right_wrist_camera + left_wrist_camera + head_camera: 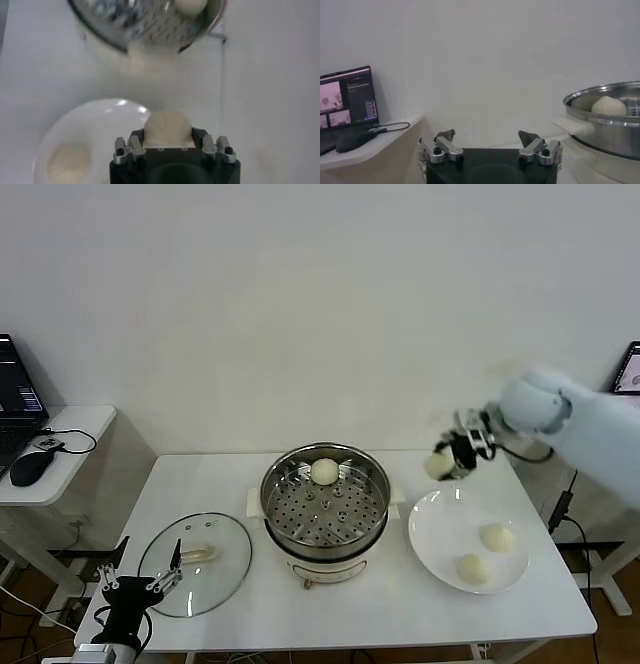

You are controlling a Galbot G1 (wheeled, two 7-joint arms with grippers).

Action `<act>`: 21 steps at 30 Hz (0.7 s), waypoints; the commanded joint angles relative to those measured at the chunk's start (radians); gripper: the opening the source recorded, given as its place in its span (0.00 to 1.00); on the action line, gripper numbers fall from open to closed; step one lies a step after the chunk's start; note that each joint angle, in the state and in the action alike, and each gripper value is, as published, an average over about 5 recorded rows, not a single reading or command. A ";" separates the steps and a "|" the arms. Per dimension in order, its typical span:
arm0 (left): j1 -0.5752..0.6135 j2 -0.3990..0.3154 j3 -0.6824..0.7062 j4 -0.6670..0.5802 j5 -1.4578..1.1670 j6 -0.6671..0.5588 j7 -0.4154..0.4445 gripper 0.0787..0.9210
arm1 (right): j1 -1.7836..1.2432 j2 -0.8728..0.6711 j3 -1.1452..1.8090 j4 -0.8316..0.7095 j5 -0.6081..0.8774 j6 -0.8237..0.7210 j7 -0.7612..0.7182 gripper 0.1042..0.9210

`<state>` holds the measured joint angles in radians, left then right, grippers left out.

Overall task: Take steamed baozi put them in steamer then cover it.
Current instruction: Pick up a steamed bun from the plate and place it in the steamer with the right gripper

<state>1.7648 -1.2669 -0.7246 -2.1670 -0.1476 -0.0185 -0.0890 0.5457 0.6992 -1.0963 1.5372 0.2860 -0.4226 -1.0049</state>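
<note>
White worktop fills lower half of head frame. Steamer sits centre frame, shiny steel pot on a white base, perforated tray visible inside. One baozi in the steamer at the far edge of the tray, also seen in left wrist view and partly in right wrist view.

Right claw is centre-right of head frame, raised above the worktop between steamer and white plate, near the plate's far rim. It is closed on a held baozi; in right wrist view that bun sits pinched between the claw's fingers, steamer at upper part of that frame and plate at lower left.

White plate lies right of the steamer, lower right of head frame, carrying two plate baozi: one toward the right rim, one nearer the front rim. They lie apart, not touching. One of them shows in right wrist view.

Cover, clear glass lid with metal rim and cream handle, lies flat on the worktop lower left of the frame, just left of the steamer, off the pot.

Left claw idle at bottom left corner, at the cover's near-left edge, fingers spread wide, nothing held; left wrist view confirms.

Laptop and mouse on a side table at far left.
</note>
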 commanded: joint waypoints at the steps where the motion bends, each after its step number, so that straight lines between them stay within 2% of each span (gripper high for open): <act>1: -0.001 -0.001 -0.002 0.000 0.000 0.001 0.000 0.88 | 0.108 0.276 -0.098 0.002 0.247 -0.144 0.115 0.62; 6: -0.001 -0.004 -0.024 -0.005 0.000 0.001 0.000 0.88 | 0.023 0.411 -0.101 -0.076 0.258 -0.212 0.161 0.62; 21: 0.002 -0.017 -0.045 -0.009 0.005 -0.003 -0.001 0.88 | -0.159 0.625 -0.071 -0.326 0.154 -0.189 0.163 0.62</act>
<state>1.7650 -1.2823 -0.7643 -2.1746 -0.1432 -0.0210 -0.0900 0.4640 1.1662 -1.1699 1.3447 0.4525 -0.5887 -0.8647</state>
